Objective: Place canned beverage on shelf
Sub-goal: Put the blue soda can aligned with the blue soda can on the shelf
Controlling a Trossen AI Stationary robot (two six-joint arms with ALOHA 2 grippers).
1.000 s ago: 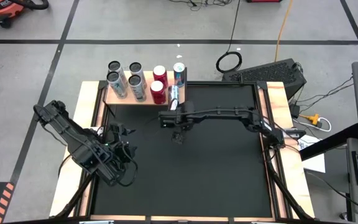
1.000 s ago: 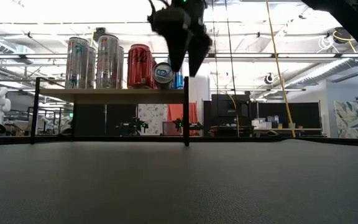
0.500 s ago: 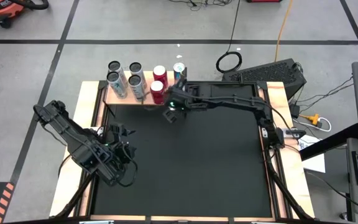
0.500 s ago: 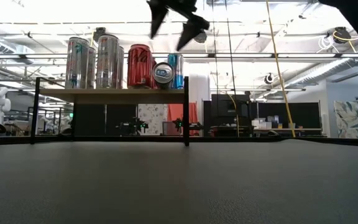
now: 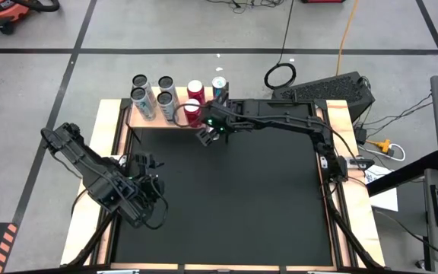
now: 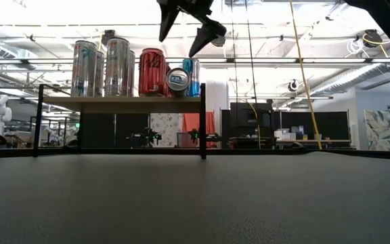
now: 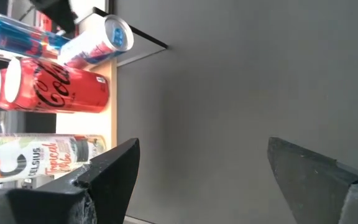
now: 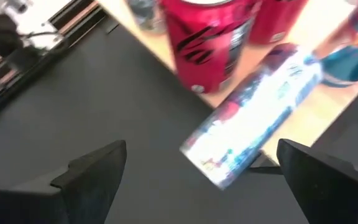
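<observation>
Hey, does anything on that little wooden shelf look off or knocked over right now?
Yes. One silver-and-blue can lies on its side at the shelf's right end, beside the upright red cans, its end facing outward. The open right gripper hangs just above it.

From overhead my right arm covers the lying can point(image 6: 177, 80) at the shelf's point(image 5: 147, 121) three o'clock end. The low view's upper edge crops my right gripper point(image 6: 185, 30). Through my right wrist camera the red cans point(image 8: 213, 34) are blurred and cropped
</observation>
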